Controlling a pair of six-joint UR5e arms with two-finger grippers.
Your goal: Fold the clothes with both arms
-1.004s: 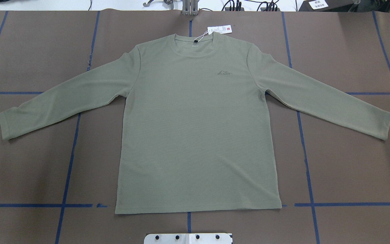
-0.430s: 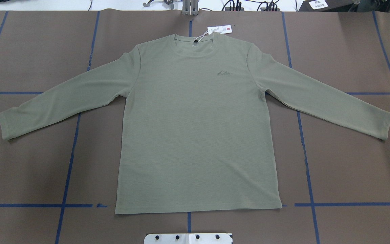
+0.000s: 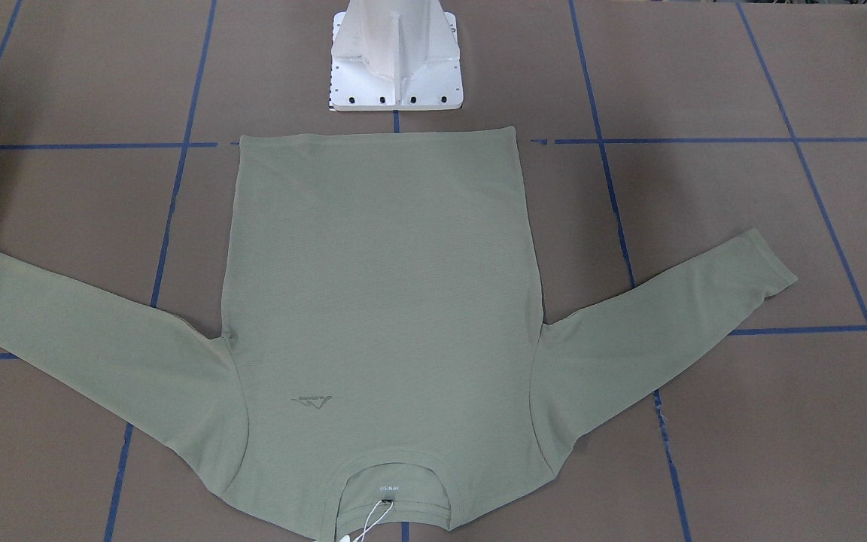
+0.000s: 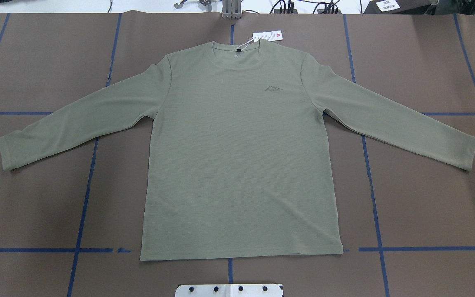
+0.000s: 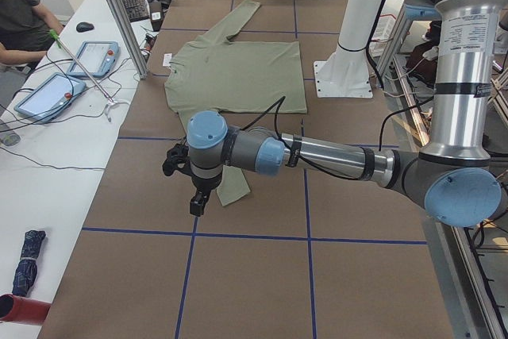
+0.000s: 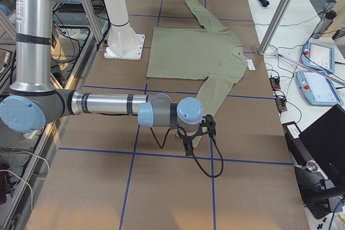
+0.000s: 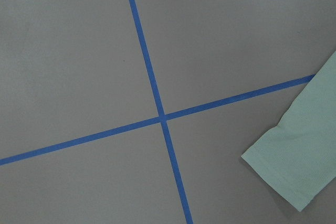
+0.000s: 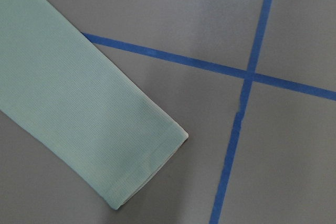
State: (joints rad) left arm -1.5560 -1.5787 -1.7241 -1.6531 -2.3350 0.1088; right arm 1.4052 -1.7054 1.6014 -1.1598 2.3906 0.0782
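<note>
The olive-green long-sleeved knit shirt (image 4: 237,165) is soft, matt cloth with a fine ribbed texture, which shows most clearly at the cuffs in the wrist views. Its white hang tag (image 4: 267,36) looks like smooth card. The brown table cover (image 4: 427,198) is a matt, paper-like sheet, crossed by smooth blue tape lines (image 4: 370,185). The left arm (image 5: 333,156) has satin silver-grey metal tubes and smooth light-blue joint caps (image 5: 208,129) that look like plastic. The white base pedestal (image 3: 396,68) is painted metal with a faint sheen.

Neck label (image 3: 389,488) of olive-green knit shirt (image 3: 381,286): "MINISO"
White paper hang tag (image 4: 267,36): print unreadable
Tonal chest logo (image 4: 273,88): lettering illegible
</note>
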